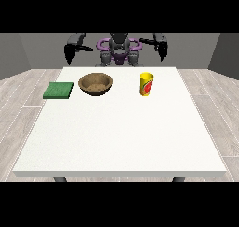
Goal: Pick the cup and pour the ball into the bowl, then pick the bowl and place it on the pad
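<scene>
The yellow cup (146,83) stands upright at the upper right of the white worktop (121,137), its long axis vertical — almost straight below the hand at the view's right (163,51), which hangs raised and well apart from it. That hand is the nearer; the hand at the view's left (69,53) hangs above the green pad (58,90) and wooden bowl (96,84). Both hold nothing; whether their fingers are curled I cannot tell.

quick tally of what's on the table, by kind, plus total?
cup (yellow): 1
bowl (brown): 1
pad (green): 1
ball: 0 visible, may be hidden inside the cup
Total visible: 3
</scene>
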You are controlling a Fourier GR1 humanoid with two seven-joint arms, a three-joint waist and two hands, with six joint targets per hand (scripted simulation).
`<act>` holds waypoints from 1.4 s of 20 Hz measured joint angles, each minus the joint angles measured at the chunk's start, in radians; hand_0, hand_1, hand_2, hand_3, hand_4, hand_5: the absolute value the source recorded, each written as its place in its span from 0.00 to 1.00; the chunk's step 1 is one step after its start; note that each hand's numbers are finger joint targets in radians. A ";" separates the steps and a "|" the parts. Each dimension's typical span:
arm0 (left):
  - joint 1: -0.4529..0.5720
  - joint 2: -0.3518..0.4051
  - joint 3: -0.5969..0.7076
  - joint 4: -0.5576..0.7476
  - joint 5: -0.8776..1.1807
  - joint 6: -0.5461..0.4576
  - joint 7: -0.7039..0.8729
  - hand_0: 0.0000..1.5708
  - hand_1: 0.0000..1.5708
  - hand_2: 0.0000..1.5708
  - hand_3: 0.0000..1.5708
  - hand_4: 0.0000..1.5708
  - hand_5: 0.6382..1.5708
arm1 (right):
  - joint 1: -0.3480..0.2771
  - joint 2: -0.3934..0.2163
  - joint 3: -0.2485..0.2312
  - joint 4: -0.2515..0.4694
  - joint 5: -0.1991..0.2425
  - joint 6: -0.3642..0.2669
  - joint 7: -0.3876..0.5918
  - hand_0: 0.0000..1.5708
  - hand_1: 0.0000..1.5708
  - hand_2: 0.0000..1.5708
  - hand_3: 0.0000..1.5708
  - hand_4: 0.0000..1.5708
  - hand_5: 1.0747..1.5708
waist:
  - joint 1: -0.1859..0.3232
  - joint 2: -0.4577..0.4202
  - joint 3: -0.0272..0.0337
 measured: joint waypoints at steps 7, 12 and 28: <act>-0.126 0.038 0.069 0.210 -0.016 -0.004 -0.102 0.00 0.00 0.00 0.00 0.00 0.67 | -0.086 -0.044 -0.043 0.120 -0.016 0.044 -0.059 0.00 0.00 0.00 0.00 0.00 0.98 | -0.024 0.043 -0.0001; -0.165 0.009 0.075 0.344 -0.055 0.037 -0.222 0.00 0.00 0.00 0.00 0.00 0.64 | -0.122 -0.081 -0.079 0.194 -0.038 0.086 -0.101 0.00 0.00 0.00 0.00 0.00 0.98 | -0.040 0.065 0.0000; -0.325 0.011 0.168 0.763 -0.045 0.069 -0.522 0.79 0.79 1.00 1.00 0.30 0.86 | -0.169 -0.162 -0.147 0.344 -0.083 0.195 -0.220 0.00 0.00 0.00 0.00 0.00 0.98 | -0.084 0.135 -0.0004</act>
